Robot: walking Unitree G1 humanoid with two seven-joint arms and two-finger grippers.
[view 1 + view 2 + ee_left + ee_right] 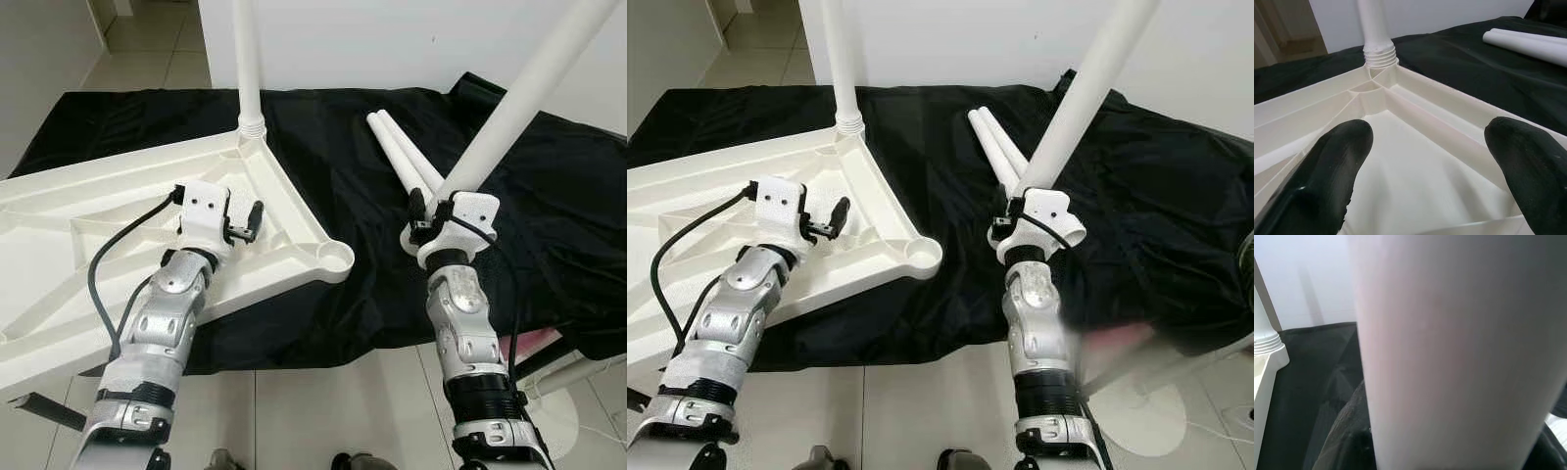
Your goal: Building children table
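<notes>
Even, bright indoor light reaches my eyes with soft shadows and no glare, while the table leg (1459, 352) blurs close before my right wrist camera.

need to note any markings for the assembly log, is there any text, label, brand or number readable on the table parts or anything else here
None: no word, number, label or sign can be read anywhere.
The upturned white tabletop shows bare moulded ribs.
The leg screwed into its corner is plain white.
The leg held in the right claw is plain, as are the two spare legs on the black cloth.
</notes>
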